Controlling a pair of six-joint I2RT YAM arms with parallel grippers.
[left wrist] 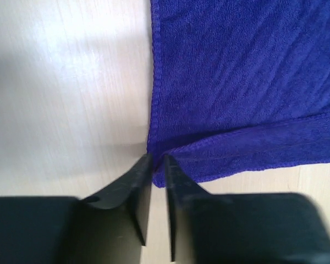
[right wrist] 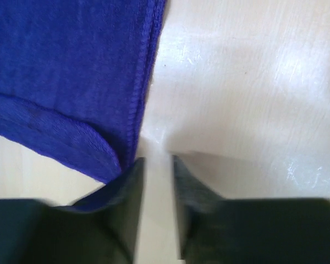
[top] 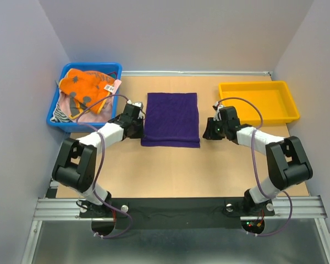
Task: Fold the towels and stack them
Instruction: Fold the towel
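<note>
The dark purple towel [top: 171, 118] lies folded flat in the centre of the top view, with its doubled edge toward the bottom. The left gripper [top: 138, 127] and the right gripper [top: 208, 131] stand at its two lower corners. Their jaws are slightly apart and hold nothing, so this fold looks finished. The grey-and-orange towel [top: 85, 88] waits in the blue bin [top: 107, 66] at the upper left.
</note>
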